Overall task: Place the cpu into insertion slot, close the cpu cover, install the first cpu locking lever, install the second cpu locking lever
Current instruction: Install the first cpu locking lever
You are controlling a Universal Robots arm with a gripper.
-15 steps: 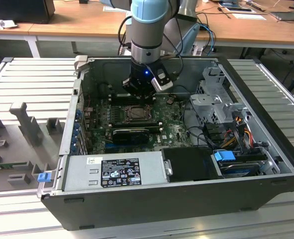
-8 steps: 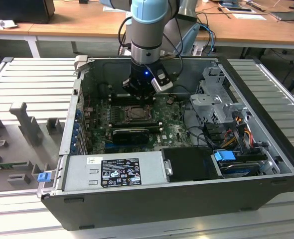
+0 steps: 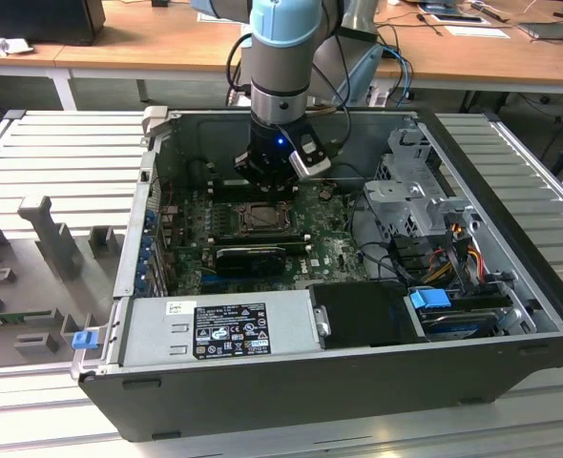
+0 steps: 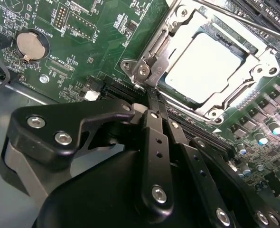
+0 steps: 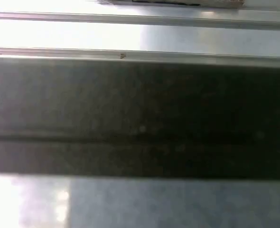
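- Clearly, in the second wrist view, the cpu (image 4: 211,66) is sitting in the insertion slot (image 4: 152,45) with the cpu cover (image 4: 254,71) lying closed over its edges, framing the pale chip.
- The gripper (image 4: 155,97) is hovering just beside the socket's corner, fingers (image 4: 152,142) pressed together and pinching nothing.
- A coin battery (image 4: 32,45) is resting on the green board nearby.
- From the exterior view, the arm (image 3: 280,57) is reaching down into the open computer case (image 3: 262,382), leaving the socket in plain view.

Even bright daylight, first wrist view blurred, glary.
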